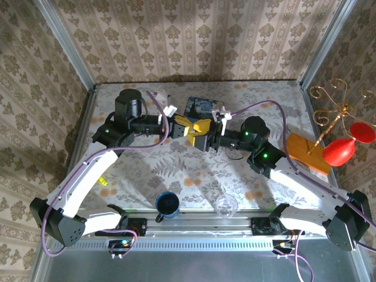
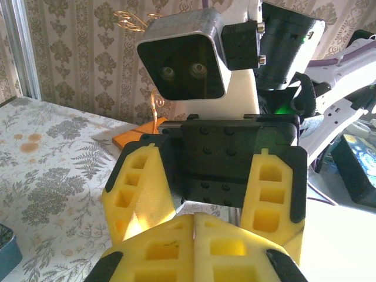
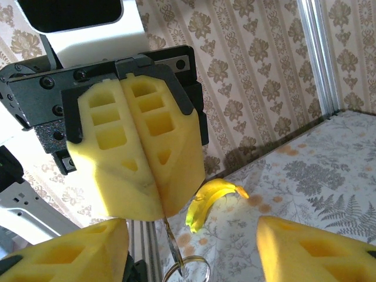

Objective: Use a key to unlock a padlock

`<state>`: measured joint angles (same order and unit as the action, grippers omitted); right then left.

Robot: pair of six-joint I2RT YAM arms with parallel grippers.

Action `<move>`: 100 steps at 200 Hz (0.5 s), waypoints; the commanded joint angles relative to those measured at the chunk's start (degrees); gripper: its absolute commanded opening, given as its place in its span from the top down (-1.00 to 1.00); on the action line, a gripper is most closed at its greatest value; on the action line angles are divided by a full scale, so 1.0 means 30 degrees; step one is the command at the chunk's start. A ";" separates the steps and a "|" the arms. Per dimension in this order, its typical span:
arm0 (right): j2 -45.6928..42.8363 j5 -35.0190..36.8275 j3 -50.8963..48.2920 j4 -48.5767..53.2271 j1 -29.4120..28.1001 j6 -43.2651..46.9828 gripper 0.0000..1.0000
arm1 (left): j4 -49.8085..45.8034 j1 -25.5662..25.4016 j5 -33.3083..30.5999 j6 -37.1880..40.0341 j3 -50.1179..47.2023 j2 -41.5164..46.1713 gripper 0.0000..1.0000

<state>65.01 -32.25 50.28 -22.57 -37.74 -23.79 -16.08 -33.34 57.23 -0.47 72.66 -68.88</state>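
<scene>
Right gripper (image 3: pixel 188 249) jaws gape, facing left gripper (image 3: pixel 157 212) pinching key (image 3: pixel 171 239).

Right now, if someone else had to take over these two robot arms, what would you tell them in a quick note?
Left gripper: shut, pinching what looks like the thin dark metal key, which hangs down from its fingertips with a wire ring at the lower end.
Right gripper: open, facing the left one, with a finger on either side of the ring. It holds nothing.
Done: the key is picked up and held in the air.
Left: put the key into the padlock and turn it. Nothing here shows the lock opened, so treat that as all to do.
</scene>
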 commanded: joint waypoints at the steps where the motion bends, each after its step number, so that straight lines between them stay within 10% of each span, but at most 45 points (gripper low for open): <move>1: 0.0155 -0.0449 0.0730 -0.0540 -0.0165 0.0253 -0.07 | 0.0689 -0.0004 0.0493 -0.0425 -0.0286 0.0300 1.00; 100: -0.0291 0.0059 0.0215 -0.0258 -0.0165 0.0465 0.26 | 0.2271 0.0709 0.0841 -0.1678 -0.0861 0.0519 1.00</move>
<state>65.32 -32.58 50.43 -22.55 -37.89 -23.68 -12.19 -31.77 57.63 -3.51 70.63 -68.75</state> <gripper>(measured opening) 0.380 0.050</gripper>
